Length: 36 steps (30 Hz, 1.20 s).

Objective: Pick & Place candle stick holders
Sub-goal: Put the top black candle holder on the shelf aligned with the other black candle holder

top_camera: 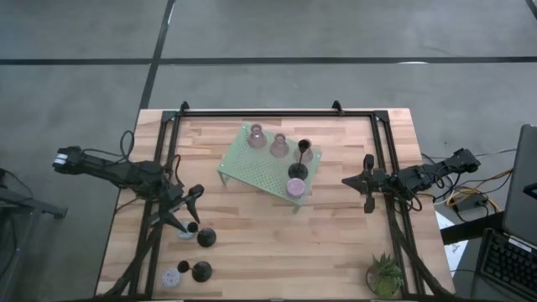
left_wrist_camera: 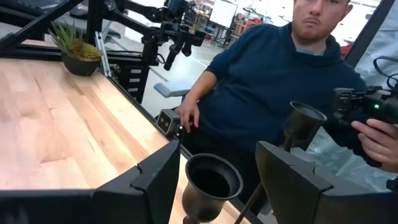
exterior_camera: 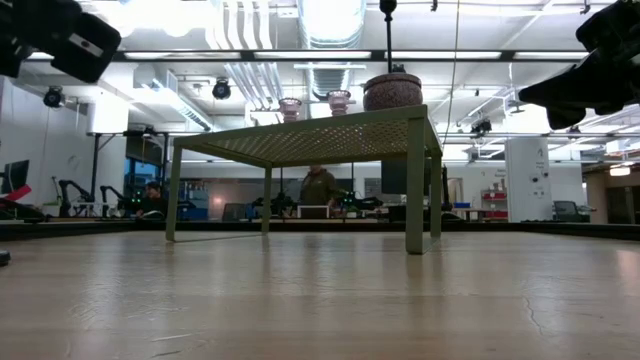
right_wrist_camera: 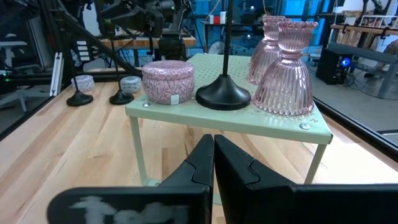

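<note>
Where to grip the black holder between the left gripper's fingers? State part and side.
Grip the black holder by its slim stem just under the flared cup, coming in level from the side. It stands upright, the open left gripper already flanks it, and the wider cup should stop it slipping.

stand (top_camera: 252,172) sitting mid-table, toward the far edge | on it: three glass holders (top_camera: 267,139) at the far side, slim-stemmed holder (top_camera: 299,164) and squat holder (top_camera: 295,187) toward the right | four more holders (top_camera: 191,252) standing near the left front | plant (top_camera: 384,275) sitting at front right corner
</note>
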{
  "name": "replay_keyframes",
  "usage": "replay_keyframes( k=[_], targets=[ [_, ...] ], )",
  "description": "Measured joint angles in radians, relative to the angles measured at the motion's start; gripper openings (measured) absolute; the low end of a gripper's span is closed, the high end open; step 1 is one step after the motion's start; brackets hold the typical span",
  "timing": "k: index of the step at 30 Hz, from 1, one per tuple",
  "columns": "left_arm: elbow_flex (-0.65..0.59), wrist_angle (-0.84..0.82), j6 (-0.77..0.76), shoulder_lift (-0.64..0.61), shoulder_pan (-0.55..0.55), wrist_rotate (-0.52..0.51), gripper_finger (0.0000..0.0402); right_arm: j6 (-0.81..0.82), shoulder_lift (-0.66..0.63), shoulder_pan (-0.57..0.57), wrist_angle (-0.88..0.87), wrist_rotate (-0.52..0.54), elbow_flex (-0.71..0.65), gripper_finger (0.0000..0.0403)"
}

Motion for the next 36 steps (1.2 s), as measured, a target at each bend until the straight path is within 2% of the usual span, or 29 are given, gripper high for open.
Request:
replay_keyframes(
  k=[19,29,36],
  targets=[
    [-0.035,-0.033,0.138,0.088,-0.017,-0.008,0.0213,0.000,0.000,0.000,0.000,0.000,0.000,0.0008],
    [-0.146,0.114,0.070,0.093,-0.017,-0.008,0.0213,0.000,0.000,0.000,0.000,0.000,0.000,0.0008],
    [-0.150,0.152,-0.058,0.092,-0.017,-0.037,0.0213,0.000,0.000,0.000,0.000,0.000,0.000,0.0008]
  ],
)
